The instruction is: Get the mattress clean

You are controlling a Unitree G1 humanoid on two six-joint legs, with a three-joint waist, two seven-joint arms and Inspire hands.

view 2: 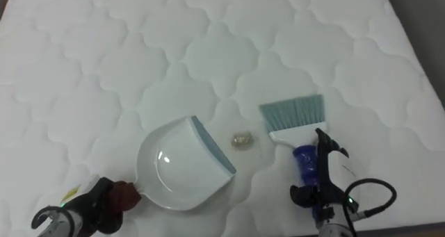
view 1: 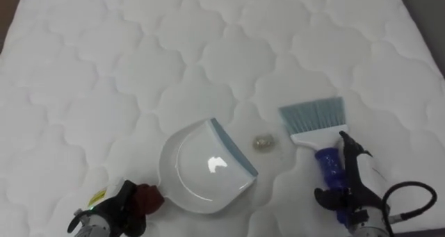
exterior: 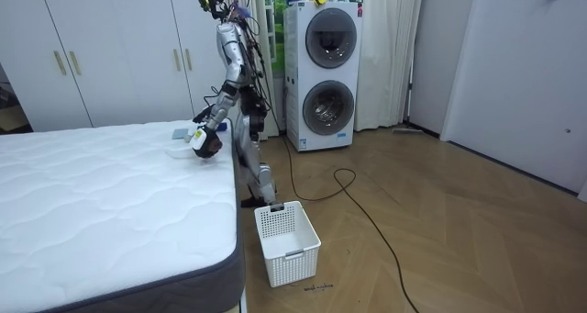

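We see the left hand (view 1: 124, 203) curled round the dustpan (view 1: 201, 169) by its red handle, the right hand (view 1: 350, 185) open at the brush (view 1: 314, 120) (blue grip); 1 crumpled scrap (view 1: 262, 143) lies between them on the mattress (view 1: 139, 56).

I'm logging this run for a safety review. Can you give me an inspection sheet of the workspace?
surface: white quilted bed.
job's things: dustpan on the bed, lip toward a small scrap; brush on the scrap's other side.
clutter: nothing seen.
hands: left hand shut on the dustpan's handle; right hand open at the brush's handle.
cables: nothing seen but the robot's own.
surroundings: basket on the floor by the bed; stacked washers; cupboards.
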